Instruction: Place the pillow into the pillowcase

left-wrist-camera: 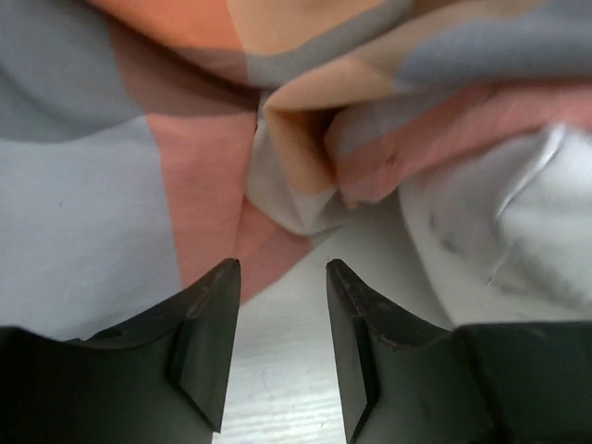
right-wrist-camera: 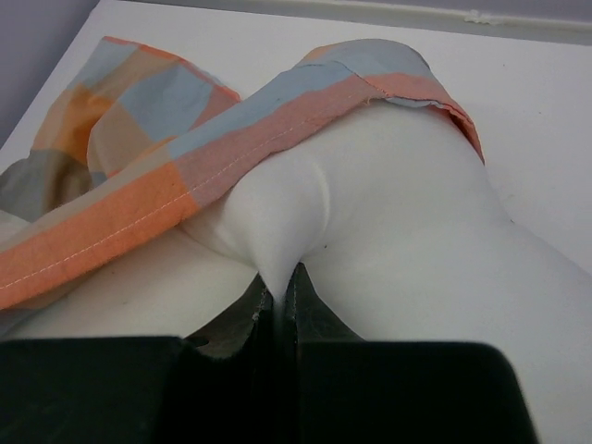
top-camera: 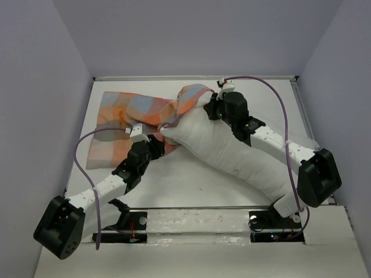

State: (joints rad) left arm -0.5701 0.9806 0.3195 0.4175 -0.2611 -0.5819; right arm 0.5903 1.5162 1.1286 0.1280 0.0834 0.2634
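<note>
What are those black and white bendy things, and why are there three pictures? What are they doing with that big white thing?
They are two robot arms bolted to a white table. One picture looks down from above; the other two come from little cameras on each arm's wrist, so you see its black fingers up close. On the table lies a plump white pillow and a checked orange, blue and grey pillowcase. One end of the pillow is just under the pillowcase's edge. The right gripper is pinching a fold of the pillow. The left gripper is open and holds nothing, right next to the bunched pillowcase.
</note>
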